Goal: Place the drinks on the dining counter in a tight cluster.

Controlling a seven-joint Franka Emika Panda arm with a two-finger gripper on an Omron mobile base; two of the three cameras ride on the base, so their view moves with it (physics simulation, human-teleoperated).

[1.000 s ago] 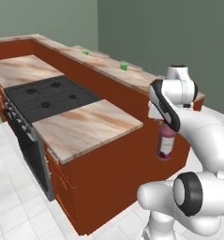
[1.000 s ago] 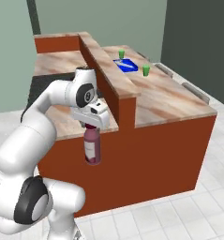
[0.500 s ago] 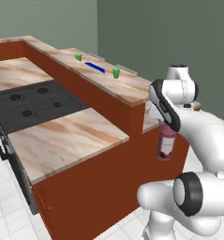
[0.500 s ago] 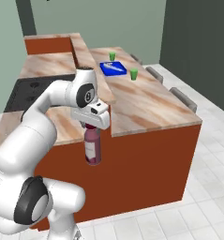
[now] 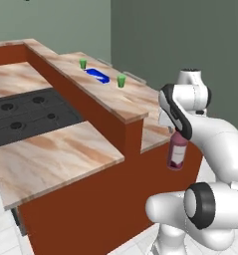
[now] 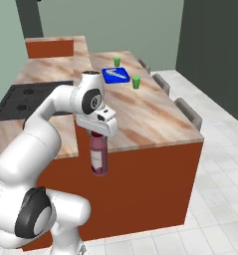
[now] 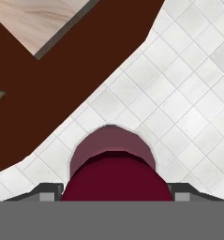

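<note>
My gripper (image 5: 176, 130) is shut on the neck of the stout maroon bottle (image 5: 177, 152), which hangs upright in the air beside the counter's end, below the slab's height. From the other side, the gripper (image 6: 98, 133) and the bottle (image 6: 98, 155) show in front of the reddish-brown base. The hand view looks down over the bottle (image 7: 114, 164) onto floor tiles, with the fingertips (image 7: 48, 190) at its sides. The dining counter (image 5: 133, 104) runs away to the back left; its near end (image 6: 145, 117) is bare. The slim green bottle and the white bottle are out of view.
Two small green cups (image 5: 82, 63) (image 5: 121, 80) and a blue tray (image 5: 97, 75) stand far along the dining counter. The black stove (image 5: 26, 112) lies on the lower marble top (image 5: 56, 152). Grey chairs (image 6: 187, 112) line the far side. White tiled floor (image 6: 215, 174) lies to the right.
The whole scene has shifted as the base drove around toward the counter's near end. The arm keeps the same pose with the maroon bottle still held.
</note>
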